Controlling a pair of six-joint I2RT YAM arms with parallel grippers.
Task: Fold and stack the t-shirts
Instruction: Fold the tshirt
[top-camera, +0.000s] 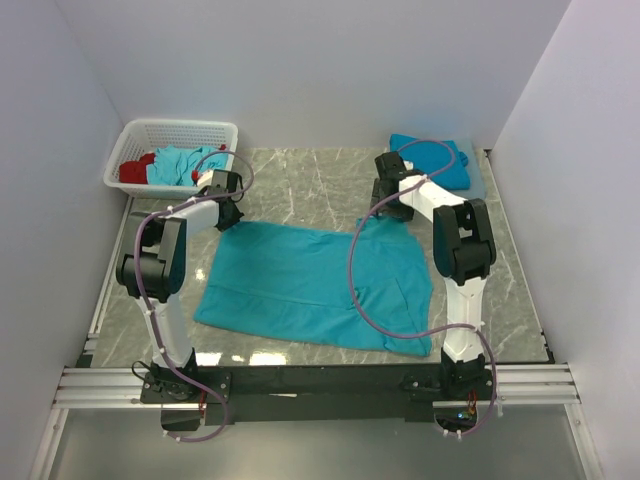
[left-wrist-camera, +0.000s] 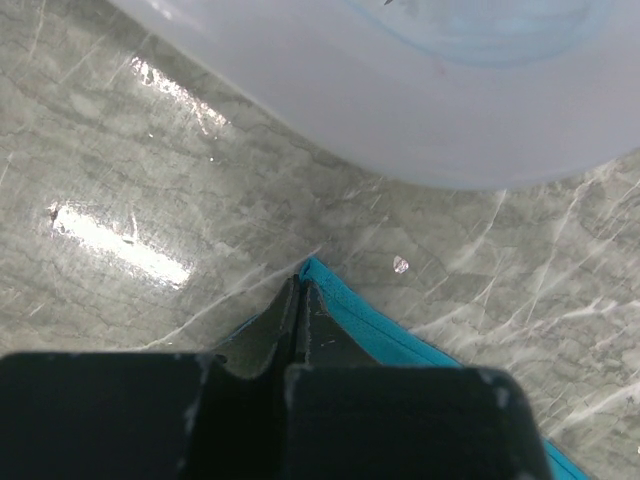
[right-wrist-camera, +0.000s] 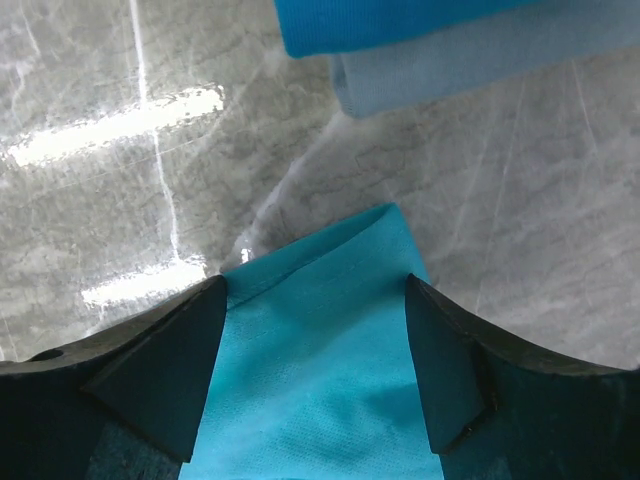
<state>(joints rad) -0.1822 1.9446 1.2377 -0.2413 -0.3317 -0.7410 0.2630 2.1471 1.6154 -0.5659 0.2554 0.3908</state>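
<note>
A teal t-shirt (top-camera: 310, 285) lies spread flat in the middle of the table. My left gripper (top-camera: 228, 208) is at its far left corner, with the jaws shut on that corner; in the left wrist view the teal hem (left-wrist-camera: 370, 320) sticks out beside the closed fingertips (left-wrist-camera: 298, 300). My right gripper (top-camera: 386, 207) is at the far right corner. It is open, and the corner of the shirt (right-wrist-camera: 320, 330) lies between its two fingers (right-wrist-camera: 190, 350). Folded blue t-shirts (top-camera: 437, 160) are stacked at the back right and also show in the right wrist view (right-wrist-camera: 400, 20).
A white lattice basket (top-camera: 150, 135) stands at the back left, holding a turquoise shirt (top-camera: 180, 163) and a red cloth (top-camera: 135, 170). Its wall (left-wrist-camera: 400, 90) is just beyond my left gripper. White walls close in the table on three sides.
</note>
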